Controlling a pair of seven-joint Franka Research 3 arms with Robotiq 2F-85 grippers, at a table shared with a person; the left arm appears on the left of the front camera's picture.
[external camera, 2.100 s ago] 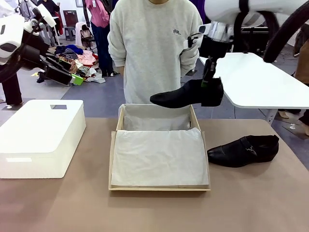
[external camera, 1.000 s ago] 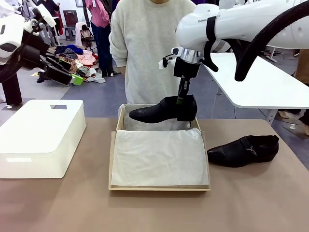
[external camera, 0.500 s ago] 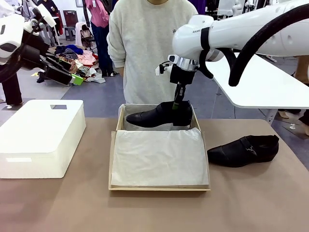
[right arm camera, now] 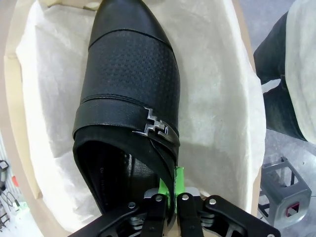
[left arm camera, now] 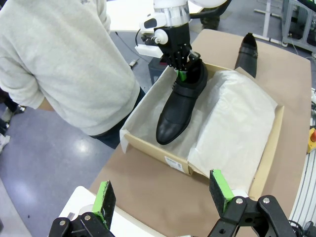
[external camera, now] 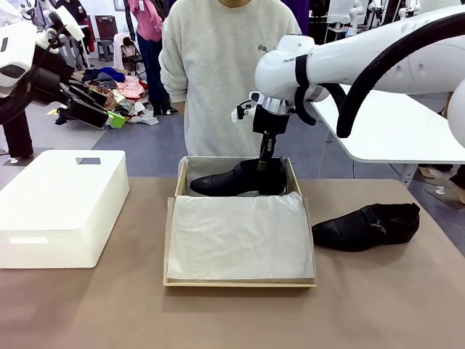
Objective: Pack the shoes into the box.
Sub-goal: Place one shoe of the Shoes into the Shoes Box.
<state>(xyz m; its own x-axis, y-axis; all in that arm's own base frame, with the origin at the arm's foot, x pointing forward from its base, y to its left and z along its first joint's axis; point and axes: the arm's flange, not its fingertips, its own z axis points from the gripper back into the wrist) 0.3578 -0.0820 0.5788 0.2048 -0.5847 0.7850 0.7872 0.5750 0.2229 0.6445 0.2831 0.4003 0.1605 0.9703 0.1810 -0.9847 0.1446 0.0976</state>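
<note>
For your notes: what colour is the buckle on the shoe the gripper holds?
The shoe has a silver buckle, clearest in the right wrist view.

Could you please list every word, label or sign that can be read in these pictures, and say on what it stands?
"ANK": part of a word on the right arm; the rest cannot be read.
Small mark on the person's sweater: too small to read.
White sticker on the box: too blurred to read.
</note>
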